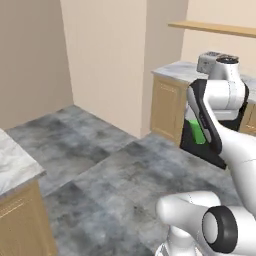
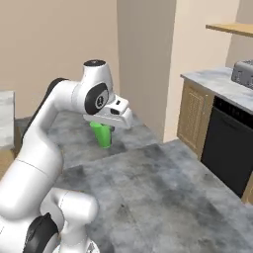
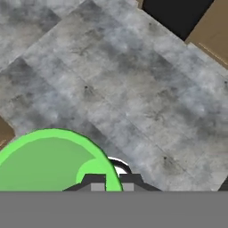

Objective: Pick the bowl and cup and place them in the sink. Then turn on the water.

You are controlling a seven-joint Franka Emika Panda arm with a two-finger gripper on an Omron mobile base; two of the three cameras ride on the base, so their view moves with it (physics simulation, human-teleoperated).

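Note:
The cup (image 2: 103, 134) is a small bright green tumbler hanging in the air above the grey floor, under the hand of my raised arm. My gripper (image 2: 109, 127) is shut on its rim. In the hand view the cup (image 3: 49, 160) shows its open mouth at the lower left, and the gripper (image 3: 111, 180) pinches the rim at its right side. From the left base view a strip of the cup (image 1: 196, 131) peeks out behind my forearm. The bowl, the sink and the water are out of view.
A black dishwasher (image 2: 225, 148) stands under a marble counter with a grey toaster (image 2: 243, 74), next to wooden cabinets (image 2: 193, 116). Another marble counter corner (image 1: 15, 165) lies at the left. Grey tiled floor (image 2: 163, 183) spreads in between.

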